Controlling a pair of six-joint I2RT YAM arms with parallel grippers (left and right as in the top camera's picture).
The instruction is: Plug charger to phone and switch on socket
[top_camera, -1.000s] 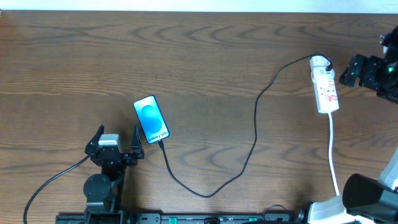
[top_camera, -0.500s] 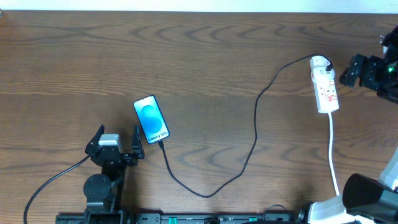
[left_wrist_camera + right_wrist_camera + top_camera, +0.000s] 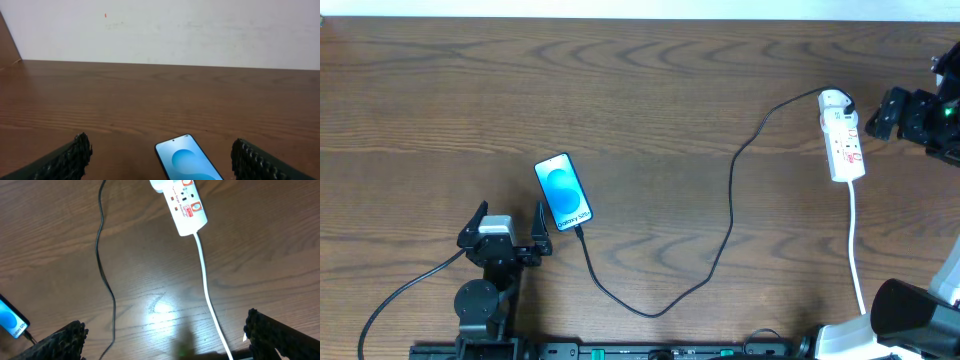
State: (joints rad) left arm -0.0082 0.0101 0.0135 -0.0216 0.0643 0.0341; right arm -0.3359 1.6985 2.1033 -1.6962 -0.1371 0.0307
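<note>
The charger appears seated in the phone, with the socket far to its right. The left gripper, beside the phone, and the right gripper are held open, empty. The socket could be shoved aside by an off-centre press.

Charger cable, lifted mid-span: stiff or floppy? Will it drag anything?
Probably floppy: the charger lies in loose curves. Likely light, being thin. Its ends appear to reach the phone and the socket, so a hard pull may slide the phone, lying flat on the table.
</note>
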